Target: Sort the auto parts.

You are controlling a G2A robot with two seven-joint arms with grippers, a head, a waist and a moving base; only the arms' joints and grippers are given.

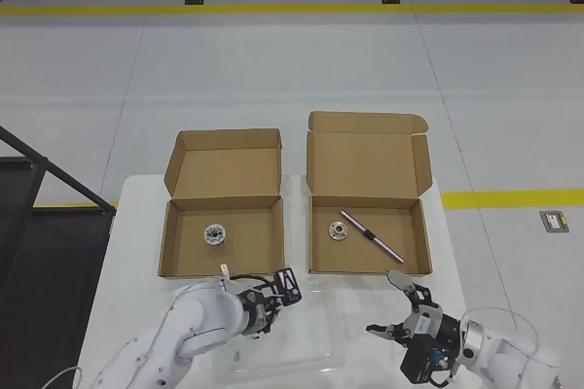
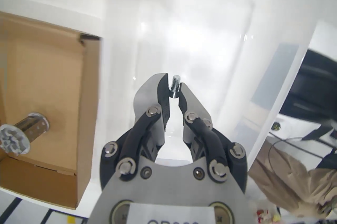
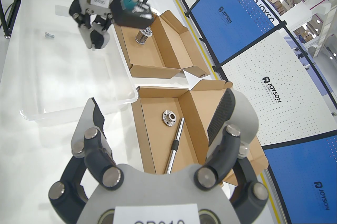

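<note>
Left gripper (image 2: 173, 89): pinches small silver threaded bolt (image 2: 174, 83) at its tips, over clear plastic tray (image 2: 200, 24).
Right gripper (image 3: 161, 102): spread wide, empty, beside brown cardboard box (image 3: 196, 106).

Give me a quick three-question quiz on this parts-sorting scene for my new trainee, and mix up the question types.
1. True or false: the right gripper is shut on the long silver metal rod.
2. Multiple choice: what does the left gripper hold? A) a small threaded silver bolt B) a rubber hose C) nothing
3. Fill in: the round silver metal flange lies in the same brown cardboard box as the ___.

Key: 1 false, it is open and the rod lies in the box; 2 A; 3 rod.
</note>
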